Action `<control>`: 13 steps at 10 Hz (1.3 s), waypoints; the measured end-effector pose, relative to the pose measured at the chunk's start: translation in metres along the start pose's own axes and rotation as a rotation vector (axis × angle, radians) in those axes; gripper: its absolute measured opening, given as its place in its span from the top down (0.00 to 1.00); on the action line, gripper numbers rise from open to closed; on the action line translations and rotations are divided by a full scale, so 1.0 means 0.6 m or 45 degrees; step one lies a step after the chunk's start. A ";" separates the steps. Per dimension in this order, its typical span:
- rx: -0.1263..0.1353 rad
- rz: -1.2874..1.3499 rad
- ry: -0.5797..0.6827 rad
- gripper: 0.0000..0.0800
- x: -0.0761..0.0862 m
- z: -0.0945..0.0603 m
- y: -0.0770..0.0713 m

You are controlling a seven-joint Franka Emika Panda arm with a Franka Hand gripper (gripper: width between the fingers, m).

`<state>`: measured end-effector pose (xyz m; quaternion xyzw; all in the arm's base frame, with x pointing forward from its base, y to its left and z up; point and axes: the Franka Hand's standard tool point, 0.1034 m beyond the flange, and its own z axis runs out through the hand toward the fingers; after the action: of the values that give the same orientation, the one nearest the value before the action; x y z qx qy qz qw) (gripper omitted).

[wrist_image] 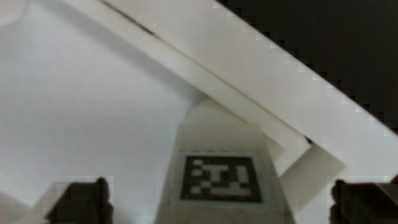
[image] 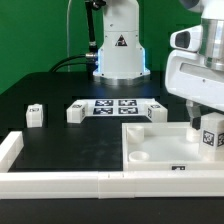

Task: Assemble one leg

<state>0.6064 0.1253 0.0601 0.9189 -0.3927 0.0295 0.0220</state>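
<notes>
**White leg standing at the panel's corner**

White plastic parts lie on a black table (image: 60, 140). In the exterior view, the gripper (image: 204, 128) hangs at the exterior view's right, above the large white panel (image: 165, 148). Between its fingers sits the leg (image: 212, 135), a small chunky white block with a black-and-white tag, not gripped and standing at the panel's near right corner. Two more legs (image: 35, 115) (image: 75, 113) rest well apart from it at the exterior view's left, beside the marker board (image: 115, 107). Long white rim bars (image: 60, 182) edge the table in front.

In the wrist view, the two dark fingertips (wrist_image: 79, 198) flank the leg (wrist_image: 222, 170), whose square tag faces the camera, sharp and upright. Behind it spreads the panel's (wrist_image: 89, 110) pale surface, crossed by slanting white edges.

The risk, as I judge it: the leg could go in tilted or miss its recess, because the corner recess is hidden beneath the leg and fingers.
</notes>
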 end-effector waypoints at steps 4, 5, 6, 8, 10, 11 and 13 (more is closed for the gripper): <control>-0.010 -0.775 -0.017 0.19 -0.006 -0.001 0.000; -0.016 -0.966 -0.036 0.19 -0.005 -0.002 0.003; -0.015 -1.075 -0.040 0.19 0.001 -0.005 0.003; -0.023 -1.337 -0.036 0.19 0.013 -0.004 0.010; -0.040 -1.490 -0.026 0.19 0.016 -0.004 0.012; -0.040 -1.478 -0.026 0.19 0.017 -0.004 0.012; -0.040 -1.477 -0.026 0.52 0.018 -0.004 0.013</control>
<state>0.6081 0.1127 0.0633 0.9837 0.1744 -0.0022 0.0444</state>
